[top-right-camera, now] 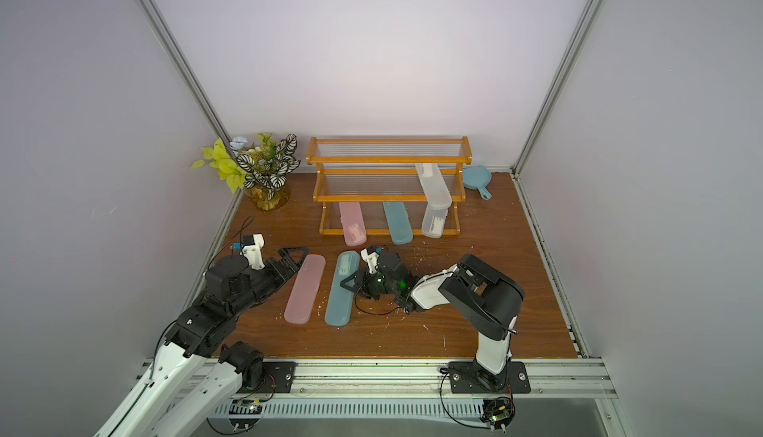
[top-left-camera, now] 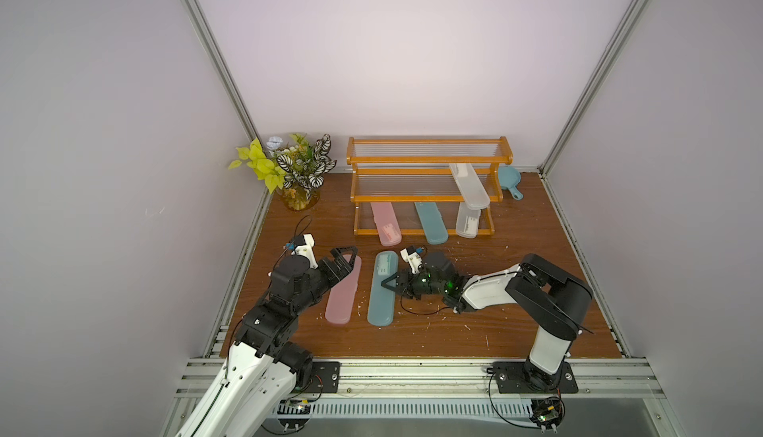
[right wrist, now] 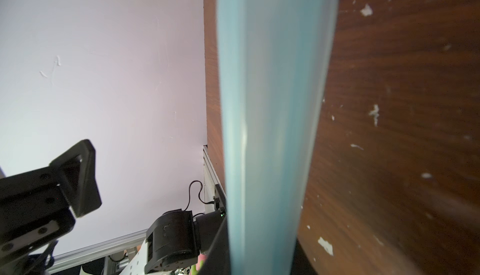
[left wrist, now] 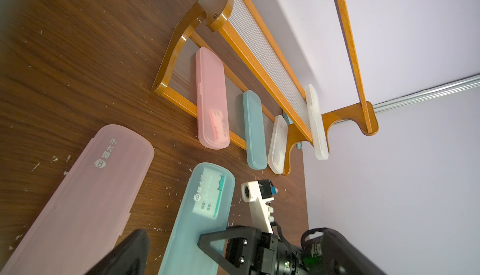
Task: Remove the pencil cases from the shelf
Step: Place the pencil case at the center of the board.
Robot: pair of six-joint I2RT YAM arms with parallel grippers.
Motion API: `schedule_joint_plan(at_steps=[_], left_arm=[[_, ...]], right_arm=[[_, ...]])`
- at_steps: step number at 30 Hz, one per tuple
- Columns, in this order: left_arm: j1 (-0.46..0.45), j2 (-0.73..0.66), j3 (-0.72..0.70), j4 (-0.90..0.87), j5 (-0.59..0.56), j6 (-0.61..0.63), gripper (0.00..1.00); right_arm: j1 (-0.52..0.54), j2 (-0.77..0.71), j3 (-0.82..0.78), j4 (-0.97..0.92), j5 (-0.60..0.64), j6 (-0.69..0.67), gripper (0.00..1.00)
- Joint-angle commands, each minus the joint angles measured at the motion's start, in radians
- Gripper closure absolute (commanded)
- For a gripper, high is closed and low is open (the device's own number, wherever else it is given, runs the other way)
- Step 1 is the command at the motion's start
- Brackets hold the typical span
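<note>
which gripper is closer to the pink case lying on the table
Right. The left gripper is open high above the pink case; the right gripper is nearer, on the teal case lying beside it.

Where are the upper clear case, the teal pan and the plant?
Upper clear case (top-left-camera: 469,186): in a top view, middle of its lid.
Teal pan (top-left-camera: 508,174): in a top view, centre of its bowl.
Plant (top-left-camera: 307,170): in a top view, on its striped leaves.
</note>
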State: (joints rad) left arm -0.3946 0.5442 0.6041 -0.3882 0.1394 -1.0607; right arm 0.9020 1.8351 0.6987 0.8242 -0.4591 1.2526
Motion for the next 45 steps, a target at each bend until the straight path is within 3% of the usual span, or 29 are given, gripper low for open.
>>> schedule_joint_plan(at_steps=[1,17,35,45], left_arm=[[0.007,-0.007,0.019,-0.032,-0.016,0.027,0.02],[0.007,0.002,0.028,-0.040,-0.014,0.055,0.02],[0.007,0.031,0.035,-0.011,-0.027,0.091,0.02],[0.007,0.094,0.042,0.104,0.034,0.115,0.02]], right_arm=[[0.010,0.032,0.055,0.088,0.014,0.032,0.79],[0.028,0.177,0.180,0.070,-0.009,0.073,0.78],[0.011,0.106,0.189,-0.110,-0.005,0.021,0.40],[-0.045,-0.086,0.097,-0.272,0.024,-0.064,0.31]])
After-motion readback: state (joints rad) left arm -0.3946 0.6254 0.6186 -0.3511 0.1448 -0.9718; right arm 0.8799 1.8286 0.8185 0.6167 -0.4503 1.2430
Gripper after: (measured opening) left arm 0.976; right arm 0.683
